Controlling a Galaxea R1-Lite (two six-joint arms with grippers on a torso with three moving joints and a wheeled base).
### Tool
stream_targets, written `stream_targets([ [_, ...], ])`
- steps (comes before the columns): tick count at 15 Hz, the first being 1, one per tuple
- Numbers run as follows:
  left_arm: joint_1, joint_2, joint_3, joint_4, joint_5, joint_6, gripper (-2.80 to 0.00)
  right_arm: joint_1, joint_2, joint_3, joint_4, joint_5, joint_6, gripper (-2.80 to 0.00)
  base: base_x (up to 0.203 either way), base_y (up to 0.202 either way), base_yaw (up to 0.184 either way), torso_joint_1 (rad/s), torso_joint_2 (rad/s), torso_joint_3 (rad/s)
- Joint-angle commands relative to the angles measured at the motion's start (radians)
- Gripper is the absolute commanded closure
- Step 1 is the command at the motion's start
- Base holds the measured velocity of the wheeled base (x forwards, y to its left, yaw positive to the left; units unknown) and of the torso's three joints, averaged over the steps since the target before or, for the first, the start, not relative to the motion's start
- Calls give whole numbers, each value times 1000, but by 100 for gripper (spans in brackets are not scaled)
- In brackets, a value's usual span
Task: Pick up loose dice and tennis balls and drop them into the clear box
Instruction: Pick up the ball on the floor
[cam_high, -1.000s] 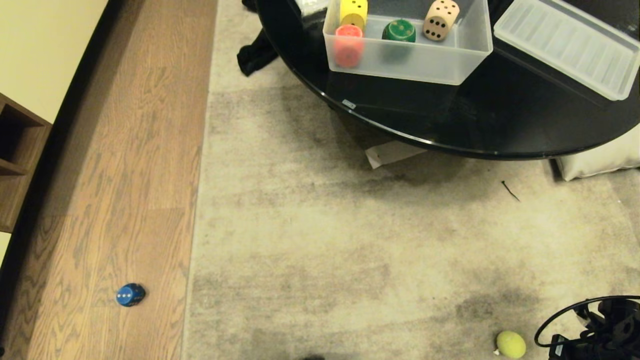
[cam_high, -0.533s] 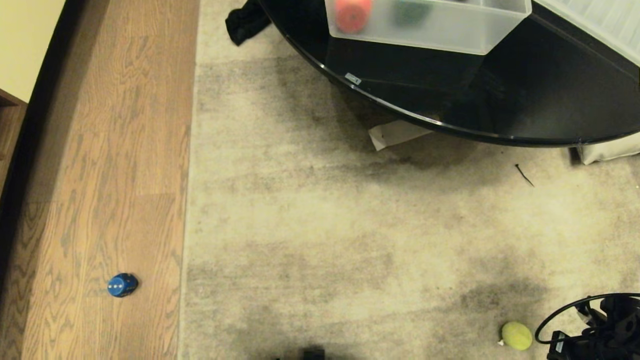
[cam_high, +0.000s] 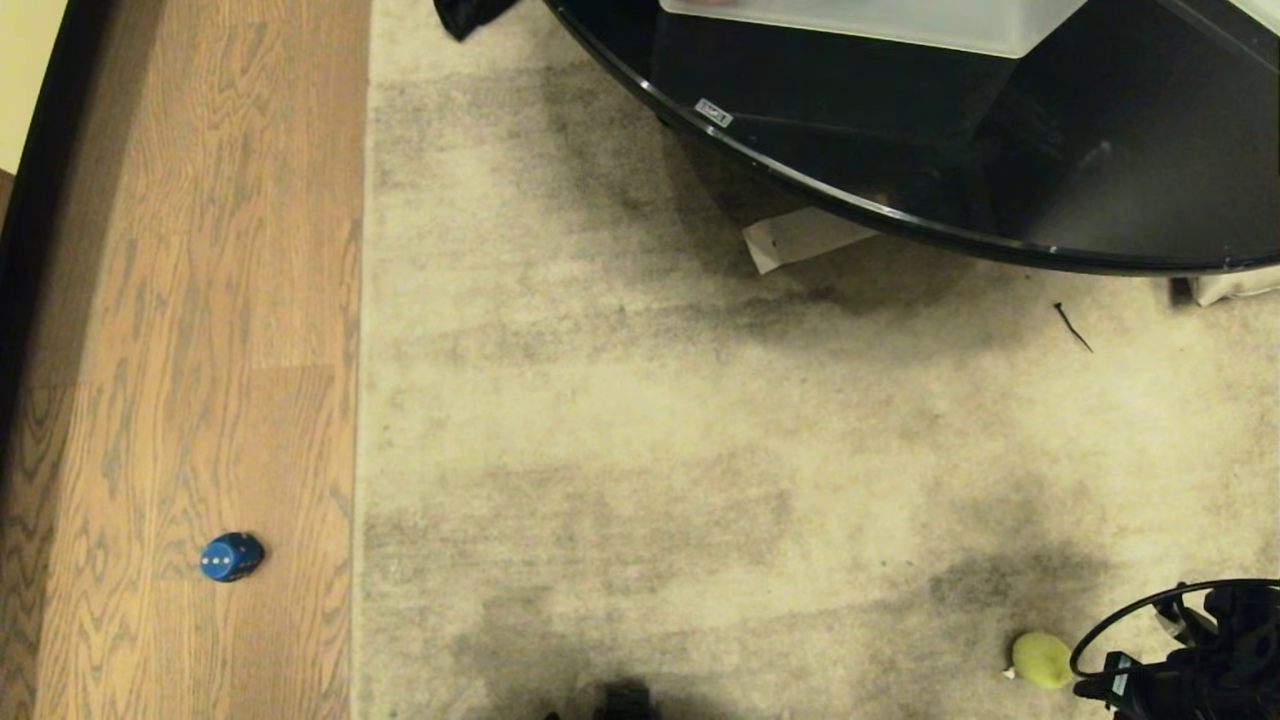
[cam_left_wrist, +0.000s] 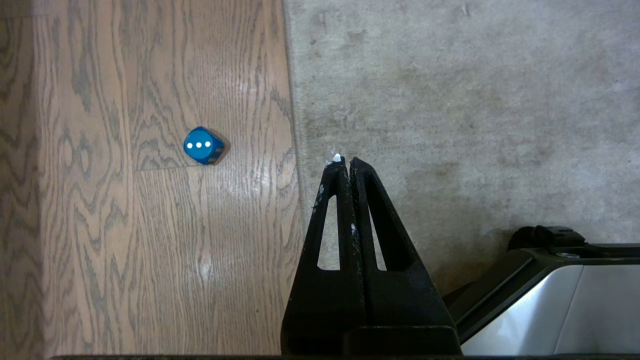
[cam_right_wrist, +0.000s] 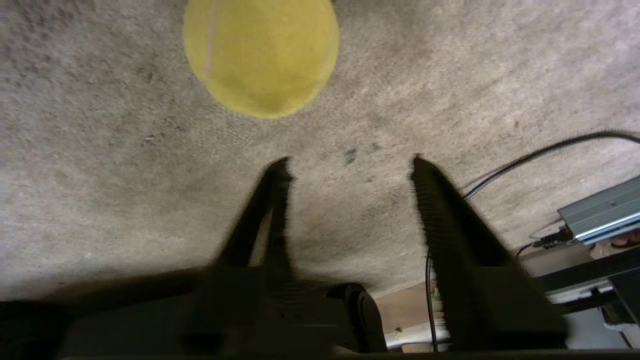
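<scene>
A yellow-green tennis ball lies on the beige carpet at the near right. In the right wrist view the tennis ball sits just ahead of my right gripper, which is open with only carpet between its fingers. A blue die rests on the wood floor at the near left, three white pips showing. My left gripper is shut and empty, hanging over the carpet edge beside the blue die. Only the lower wall of the clear box shows, on the black table; its contents are out of view.
The round black table overhangs the carpet at the far right, with a paper scrap under its edge. A dark cloth lies at the far side. My right arm with a cable loop fills the near right corner. The robot base stands nearby.
The whole head view has slid upward as the camera tilted down, carrying the box and its dice almost out of frame. The ball and blue die keep their places on the floor.
</scene>
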Motion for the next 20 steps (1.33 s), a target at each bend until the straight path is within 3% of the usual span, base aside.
stream_targets([
  [1,0,0,2,0,0,0,0,-1,-10,-3,-2,5,0,-280,0,0,0,0,0,0],
  [7,0,0,2,0,0,0,0,0,33,-16,-21,77,-51,-280,0,0,0,0,0,0],
  [10,0,0,2,0,0,0,0,-1,65,-37,-101,100,-53,-280,0,0,0,0,0,0],
  [20,0,0,2,0,-1,3,0,-2,108,-175,-27,184,-63,-280,0,0,0,0,0,0],
])
